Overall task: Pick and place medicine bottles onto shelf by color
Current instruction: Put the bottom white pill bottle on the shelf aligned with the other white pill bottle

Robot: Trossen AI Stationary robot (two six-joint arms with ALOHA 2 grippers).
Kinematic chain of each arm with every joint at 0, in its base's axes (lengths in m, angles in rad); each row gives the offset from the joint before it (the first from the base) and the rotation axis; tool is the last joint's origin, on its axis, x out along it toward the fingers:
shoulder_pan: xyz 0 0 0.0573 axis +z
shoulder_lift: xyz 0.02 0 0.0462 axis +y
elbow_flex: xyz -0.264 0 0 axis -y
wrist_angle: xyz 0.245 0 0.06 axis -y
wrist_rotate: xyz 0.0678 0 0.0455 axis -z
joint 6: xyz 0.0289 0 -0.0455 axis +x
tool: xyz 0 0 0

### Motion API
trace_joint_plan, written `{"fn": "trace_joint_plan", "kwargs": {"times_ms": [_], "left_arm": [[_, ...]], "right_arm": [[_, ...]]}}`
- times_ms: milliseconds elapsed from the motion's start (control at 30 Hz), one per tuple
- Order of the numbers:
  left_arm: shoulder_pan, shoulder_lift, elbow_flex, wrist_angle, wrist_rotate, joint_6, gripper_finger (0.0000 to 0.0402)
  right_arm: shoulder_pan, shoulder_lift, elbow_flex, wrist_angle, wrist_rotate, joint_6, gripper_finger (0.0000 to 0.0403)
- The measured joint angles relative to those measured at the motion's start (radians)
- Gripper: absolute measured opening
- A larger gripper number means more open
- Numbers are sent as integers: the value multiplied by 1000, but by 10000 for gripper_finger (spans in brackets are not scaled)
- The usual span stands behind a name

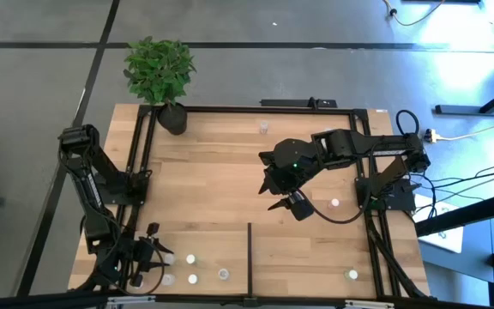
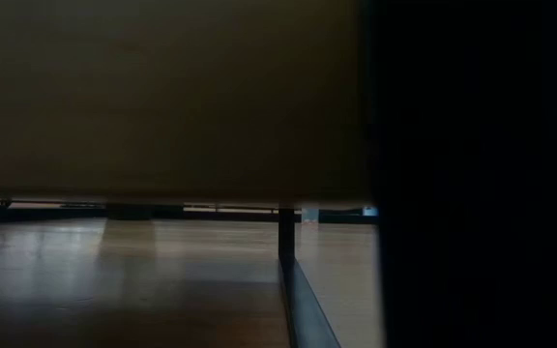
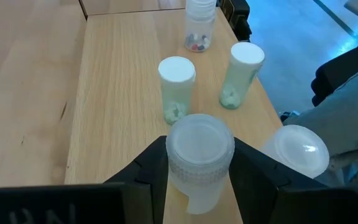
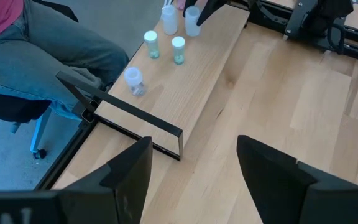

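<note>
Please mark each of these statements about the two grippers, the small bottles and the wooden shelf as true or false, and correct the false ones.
1. The left gripper is closed on a small clear bottle with a whitish ribbed cap. True.
2. The right gripper holds a bottle. False: its dark fingers stand apart with nothing between them, above the open table top.
3. Two small bottles with flat white caps stand upright ahead of the left gripper. True.
4. The green leafy plant in its black pot stands at the shelf's near edge beside the left gripper. False: it stands at the far left corner.
</note>
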Motion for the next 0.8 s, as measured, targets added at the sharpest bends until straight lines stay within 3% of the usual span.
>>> {"fn": "trace_joint_plan", "kwargs": {"times_ms": [800], "left_arm": [[0,46,0,8,17,-47,132]], "right_arm": [[0,0,0,0,0,0,237]]}}
